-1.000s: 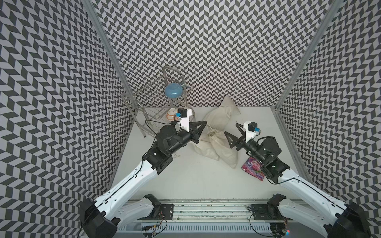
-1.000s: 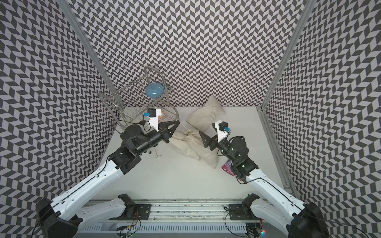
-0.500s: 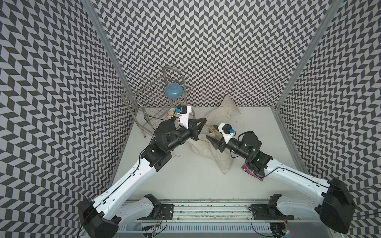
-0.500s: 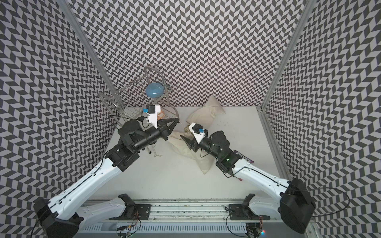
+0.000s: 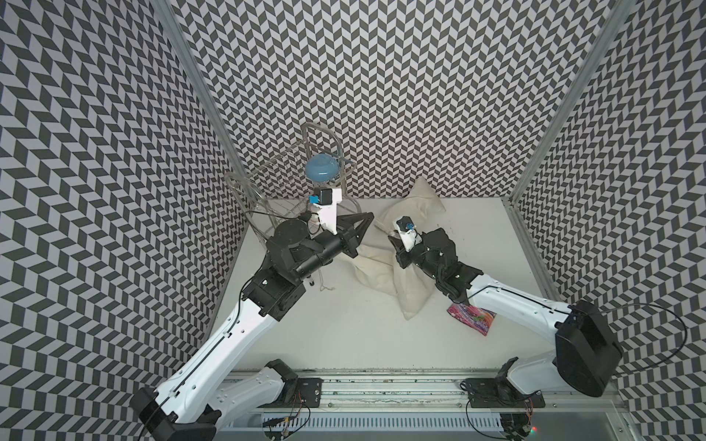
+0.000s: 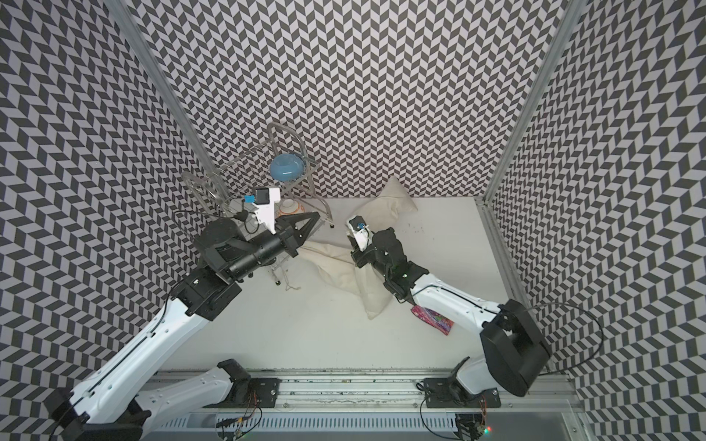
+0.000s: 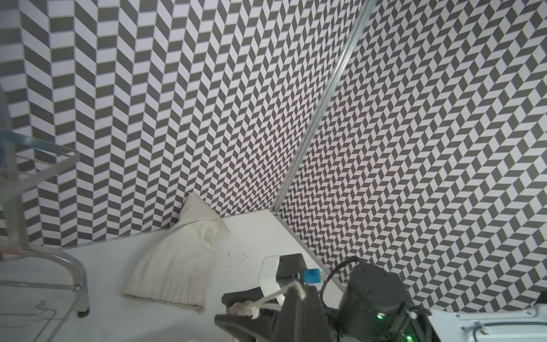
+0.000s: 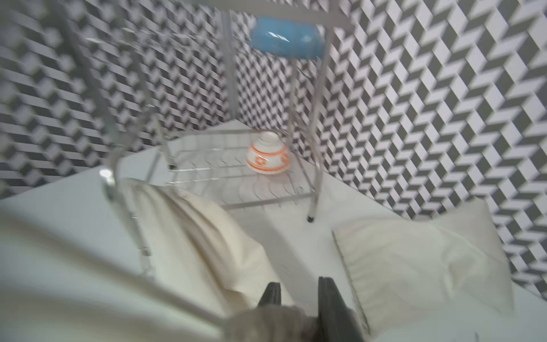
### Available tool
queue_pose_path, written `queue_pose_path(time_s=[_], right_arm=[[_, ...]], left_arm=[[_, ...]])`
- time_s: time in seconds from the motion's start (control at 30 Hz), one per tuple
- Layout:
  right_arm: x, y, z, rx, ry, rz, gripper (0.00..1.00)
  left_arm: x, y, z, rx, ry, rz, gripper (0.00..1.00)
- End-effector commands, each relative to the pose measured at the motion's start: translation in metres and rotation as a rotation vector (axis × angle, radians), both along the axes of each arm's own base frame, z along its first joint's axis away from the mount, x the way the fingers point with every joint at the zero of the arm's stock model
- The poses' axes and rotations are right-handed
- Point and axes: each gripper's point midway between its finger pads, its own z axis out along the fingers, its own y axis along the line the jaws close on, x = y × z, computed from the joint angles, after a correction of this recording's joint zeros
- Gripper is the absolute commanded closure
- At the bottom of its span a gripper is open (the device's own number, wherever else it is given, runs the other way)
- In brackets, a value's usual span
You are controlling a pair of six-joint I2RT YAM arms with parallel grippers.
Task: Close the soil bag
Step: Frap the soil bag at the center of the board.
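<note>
The soil bag [image 5: 382, 275] [image 6: 344, 267] is a cream cloth sack that lies crumpled mid-table. My left gripper [image 5: 366, 219] [image 6: 311, 218] hovers over its left end, shut on the bag's drawstring [image 7: 275, 296]. That cord runs taut over the left gripper [image 7: 296, 293] to the gathered mouth of the bag. My right gripper [image 5: 393, 244] [image 6: 352, 248] has its jaws drawn narrow on that bunched mouth [image 7: 245, 308]. In the blurred right wrist view the bunch fills the base of the right gripper [image 8: 296, 293], and the bag [image 8: 192, 237] spreads below.
A second cream bag [image 5: 416, 202] [image 8: 414, 266] leans on the back wall. A wire rack [image 5: 290, 168] at back left carries a blue bowl [image 5: 321, 170] and an orange-and-white bowl [image 8: 268, 157]. A colourful packet [image 5: 472, 317] lies under the right arm. Soil crumbs [image 6: 416, 229] dot the table.
The right arm has swung left onto the bag's mouth and its jaws have narrowed from wide open. The left gripper has stayed shut and drawn slightly back towards the rack.
</note>
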Motion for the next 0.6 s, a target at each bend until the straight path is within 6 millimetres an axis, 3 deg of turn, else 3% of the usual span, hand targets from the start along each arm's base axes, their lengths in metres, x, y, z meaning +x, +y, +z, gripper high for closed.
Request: queue_pose_path(time_s=[0.0, 0.1, 0.23, 0.33, 0.47, 0.57], right_arm=[[0.022, -0.089, -0.072, -0.149, 0.200, -0.327, 0.76], [0.024, -0.110, -0.072, -0.112, 0.200, -0.395, 0.76], [0.021, -0.117, -0.044, -0.059, 0.146, -0.414, 0.76], [0.017, -0.115, -0.025, -0.016, 0.109, -0.388, 0.70], [0.017, -0.123, -0.042, -0.015, 0.108, -0.426, 0.68], [0.017, -0.107, -0.063, -0.002, 0.158, -0.335, 0.67]], left_arm=[[-0.046, 0.060, 0.110, -0.134, -0.302, 0.129, 1.00], [-0.046, 0.080, 0.117, -0.123, -0.322, 0.203, 1.00], [-0.041, 0.093, 0.115, -0.109, -0.312, 0.261, 1.00], [-0.036, 0.096, 0.107, -0.096, -0.293, 0.284, 1.00], [-0.021, 0.099, 0.081, -0.071, -0.245, 0.319, 1.00], [-0.004, 0.092, 0.050, -0.054, -0.182, 0.292, 1.00]])
